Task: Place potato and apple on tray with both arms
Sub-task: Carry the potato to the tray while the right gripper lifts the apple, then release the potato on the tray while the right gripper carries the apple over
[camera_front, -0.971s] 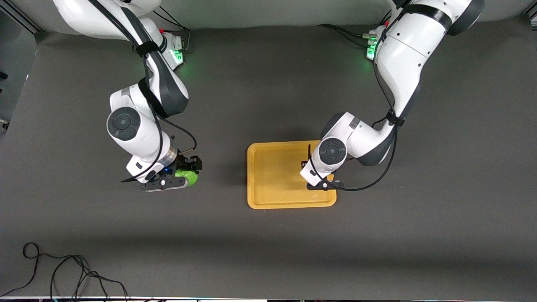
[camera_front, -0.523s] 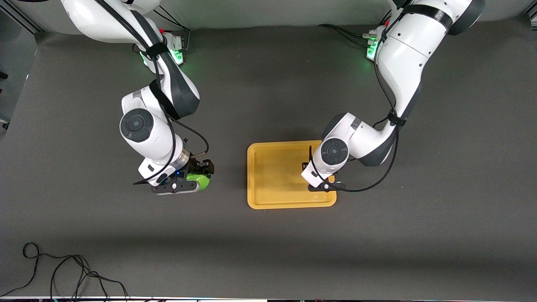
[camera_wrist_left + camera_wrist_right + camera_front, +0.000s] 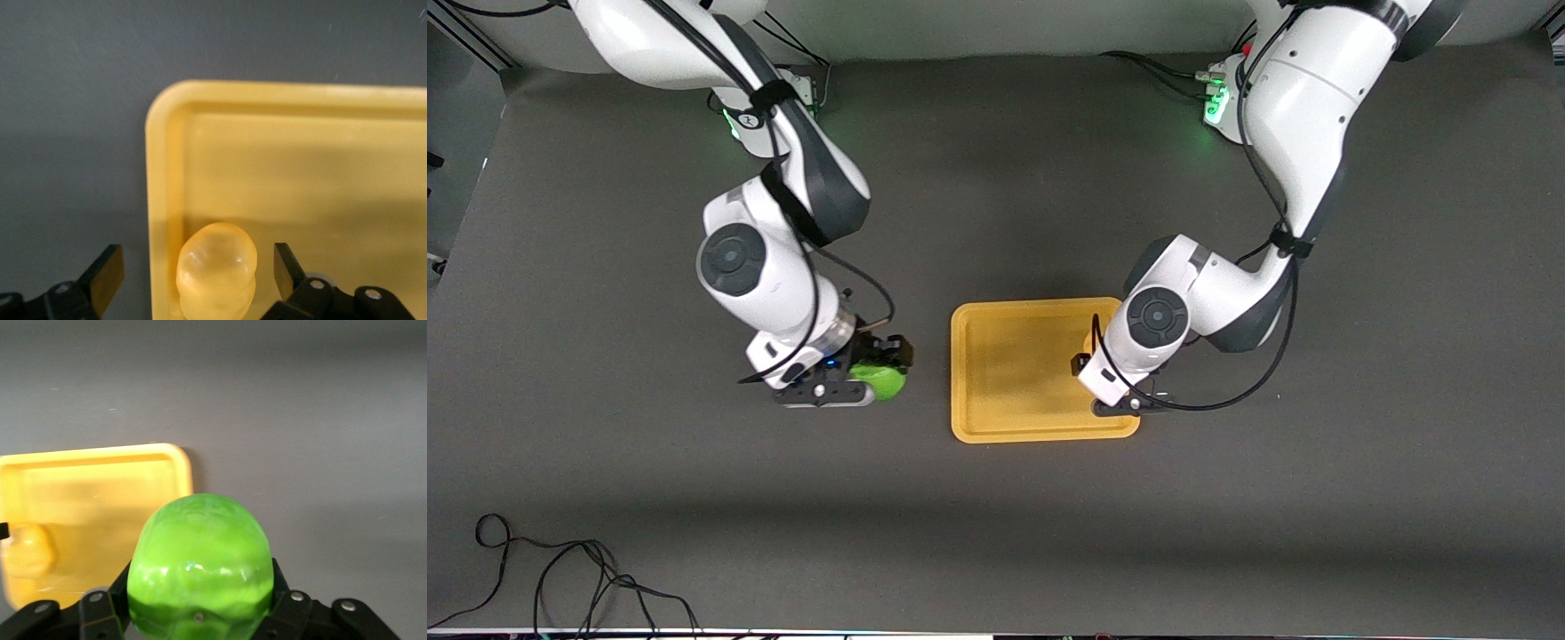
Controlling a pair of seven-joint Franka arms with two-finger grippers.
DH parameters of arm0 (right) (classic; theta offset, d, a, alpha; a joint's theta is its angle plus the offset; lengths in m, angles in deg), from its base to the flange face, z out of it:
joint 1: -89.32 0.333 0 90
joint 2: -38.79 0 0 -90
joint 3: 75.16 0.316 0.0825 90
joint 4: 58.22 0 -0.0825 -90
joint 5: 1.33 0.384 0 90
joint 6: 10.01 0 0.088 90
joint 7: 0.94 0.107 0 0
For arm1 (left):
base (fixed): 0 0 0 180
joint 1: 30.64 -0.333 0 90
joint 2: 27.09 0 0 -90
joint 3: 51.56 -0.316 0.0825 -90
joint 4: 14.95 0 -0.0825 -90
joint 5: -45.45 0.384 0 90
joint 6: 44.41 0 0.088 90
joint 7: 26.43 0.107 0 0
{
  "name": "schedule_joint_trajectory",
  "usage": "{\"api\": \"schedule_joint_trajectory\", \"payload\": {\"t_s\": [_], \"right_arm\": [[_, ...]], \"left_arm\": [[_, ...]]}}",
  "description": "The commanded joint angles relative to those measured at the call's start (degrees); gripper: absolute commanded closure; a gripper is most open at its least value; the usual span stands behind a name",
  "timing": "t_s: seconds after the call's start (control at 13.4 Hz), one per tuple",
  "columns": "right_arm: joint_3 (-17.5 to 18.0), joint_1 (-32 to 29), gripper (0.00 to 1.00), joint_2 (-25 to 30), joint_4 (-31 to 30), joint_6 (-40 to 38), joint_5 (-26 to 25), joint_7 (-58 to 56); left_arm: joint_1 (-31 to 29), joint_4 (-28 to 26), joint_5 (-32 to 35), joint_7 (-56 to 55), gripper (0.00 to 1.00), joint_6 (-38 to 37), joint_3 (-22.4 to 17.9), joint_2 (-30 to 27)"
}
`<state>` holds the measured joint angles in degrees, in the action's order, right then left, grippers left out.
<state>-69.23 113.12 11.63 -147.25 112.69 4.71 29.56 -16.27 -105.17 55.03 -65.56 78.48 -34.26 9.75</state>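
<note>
The yellow-orange tray (image 3: pixel 1005 373) lies mid-table. The potato (image 3: pixel 215 270) lies on the tray (image 3: pixel 300 167) just inside its rim, between the fingers of my left gripper (image 3: pixel 197 273), which is open with a gap on each side. In the front view the left gripper (image 3: pixel 1119 397) hangs over the tray's edge at the left arm's end and hides the potato. My right gripper (image 3: pixel 869 378) is shut on the green apple (image 3: pixel 882 382), above the mat beside the tray toward the right arm's end. The right wrist view shows the apple (image 3: pixel 200 567), the tray (image 3: pixel 93 493) and the potato (image 3: pixel 27 550).
A dark grey mat (image 3: pixel 996 524) covers the table. A loose black cable (image 3: pixel 560 578) lies at the corner nearest the front camera at the right arm's end.
My right arm has carried the apple toward the tray. My left hand has shifted slightly toward the tray's edge at the left arm's end.
</note>
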Motion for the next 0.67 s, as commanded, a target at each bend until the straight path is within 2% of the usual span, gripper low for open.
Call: {"api": "schedule_joint_trajectory", "payload": {"t_s": [0.0,0.15,0.3,0.37,0.6], "right_arm": [[1.36,5.87,0.65,-8.67,9.9,-0.36,0.21,8.67],[1.27,9.06,0.65,-15.44,17.64,-0.35,-1.02,10.8],[1.27,10.29,0.65,-19.76,18.81,0.69,-3.56,10.81],[1.1,12.65,0.65,-21.52,18.98,3.14,-4.53,11.68],[-0.13,13.55,0.65,-23.72,18.55,3.95,-7.08,14.06]], "left_arm": [[-1.19,7.13,0.71,-0.42,0.0,-8.16,-0.08,-1.77],[-2.85,12.94,0.45,2.46,0.0,-14.93,0.01,-2.3],[-6.8,16.2,-0.08,10.09,0.0,-20.3,0.27,-3.26],[-8.82,16.65,-0.51,13.78,0.0,-21.8,0.53,-3.96],[-14.88,16.57,-5.0,24.33,0.0,-25.93,0.27,-8.17]]}}
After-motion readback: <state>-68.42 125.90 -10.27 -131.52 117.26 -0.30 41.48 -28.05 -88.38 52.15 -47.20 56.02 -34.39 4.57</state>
